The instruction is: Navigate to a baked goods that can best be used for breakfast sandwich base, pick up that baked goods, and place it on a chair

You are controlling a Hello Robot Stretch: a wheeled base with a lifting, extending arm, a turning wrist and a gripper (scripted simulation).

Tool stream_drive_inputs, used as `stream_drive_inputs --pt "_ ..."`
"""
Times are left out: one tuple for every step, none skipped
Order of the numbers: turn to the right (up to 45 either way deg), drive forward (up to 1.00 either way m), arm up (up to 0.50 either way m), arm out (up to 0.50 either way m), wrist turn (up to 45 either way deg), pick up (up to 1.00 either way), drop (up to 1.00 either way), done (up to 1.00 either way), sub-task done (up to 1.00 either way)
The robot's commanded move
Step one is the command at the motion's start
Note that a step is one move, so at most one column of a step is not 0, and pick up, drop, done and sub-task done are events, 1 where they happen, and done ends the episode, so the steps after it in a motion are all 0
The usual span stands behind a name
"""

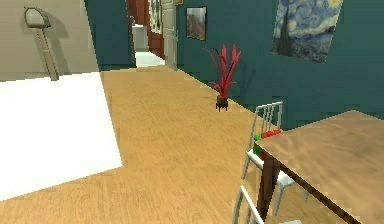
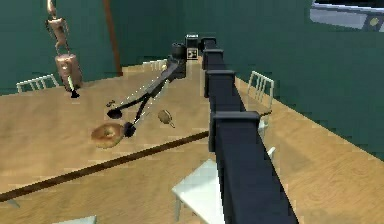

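A round, light-brown ring-shaped baked good [image 2: 105, 132], like a bagel, lies on the wooden table [image 2: 60, 150]. My arm [image 2: 235, 140] reaches out over the table as a dark bar. At its far end the gripper [image 2: 119, 109] slants down to the left, its thin fingers [image 2: 140, 96] ending close above the ring. With the ring lying on the table right by the fingertips, the gripper holds nothing. White chairs stand around the table: one [image 2: 205, 190] near the arm, one [image 2: 260, 90] past it, one [image 2: 35, 82] at the far left.
A small brown item [image 2: 165, 118] lies on the table beside the ring, and a tall copper-coloured ornament [image 2: 65, 60] stands farther out. Ahead, the table corner [image 1: 330, 160] and white chairs [image 1: 268, 120] sit on the right, with a red plant [image 1: 222, 75], a white rug [image 1: 50, 130] and a doorway [image 1: 150, 40].
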Motion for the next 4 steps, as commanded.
stream_drive_inputs --pt "0.0 0.00 0.00 0.00 45.0 0.00 0.00 0.00 0.00" --pt "0.0 0.00 0.00 0.00 45.0 0.00 0.00 0.00 0.00" --pt "0.0 0.00 0.00 0.00 45.0 0.00 0.00 0.00 0.00" --pt "0.0 0.00 0.00 0.00 36.0 0.00 0.00 0.00 0.00"
